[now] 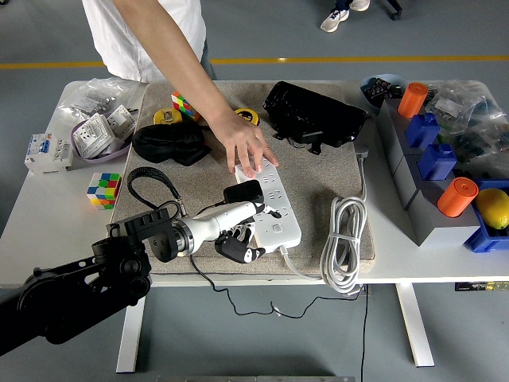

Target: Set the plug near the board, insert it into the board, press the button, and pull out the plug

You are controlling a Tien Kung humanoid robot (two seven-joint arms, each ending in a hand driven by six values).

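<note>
At the far left of the frame, a white breaker unit [46, 151] and a bowl of adapters [101, 134] are lying on the bare table [48, 231], with a colour cube [104, 190] just below them, all well apart from the work. From the lower left corner the robot's left arm is reaching in over the grey mat [318, 171], and the left hand [236, 239] is hovering at the near left edge of the power strip [270, 207]; its dark fingers [242, 248] are curling downward, but whether they are gripping anything cannot be told, since the palm is facing away. The black plug [243, 192] is sitting at the strip's left edge just above that hand, plugged into the board. Judged from this, the insertion is done and pressing the button is the step in hand. At centre, a person's hand [245, 146] is pressing flat on the strip's far end, apparently steadying it so that it does not slide under the robot's push. To the right, the coiled white cable [342, 239] is lying slack on the mat. The right arm is not appearing in the frame.
</note>
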